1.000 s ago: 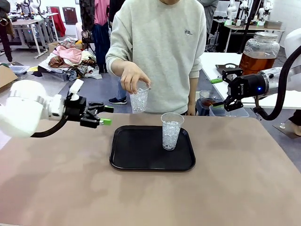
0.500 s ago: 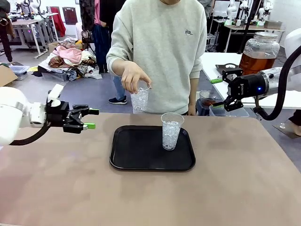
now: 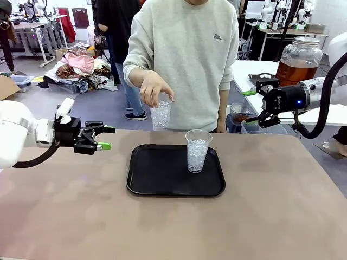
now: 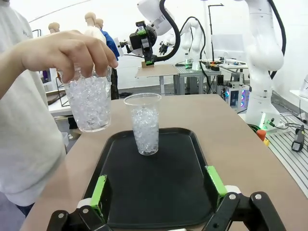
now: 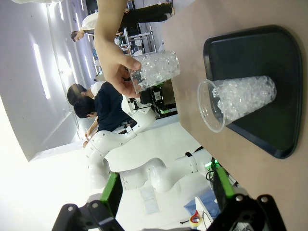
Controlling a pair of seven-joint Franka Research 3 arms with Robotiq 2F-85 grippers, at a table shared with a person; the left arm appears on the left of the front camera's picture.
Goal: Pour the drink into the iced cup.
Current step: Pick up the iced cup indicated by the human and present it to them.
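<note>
One clear iced cup stands on the right half of a black tray. The person's hand holds another iced cup in the air beyond the tray's far edge. The amber drink fills a round glass dispenser jar with a silver lid on a side table at far right. My left gripper hovers open left of the tray, pointing at it. In front of the jar my right gripper hangs open, off the table's far right corner.
The brown table has free room around the tray. A small glass of dark liquid and a clear bin sit below my right gripper, beside the person at the far edge.
My left arm drew back to the left, away from the tray, then held still. The right arm and the person's hand with its cup have barely moved.
</note>
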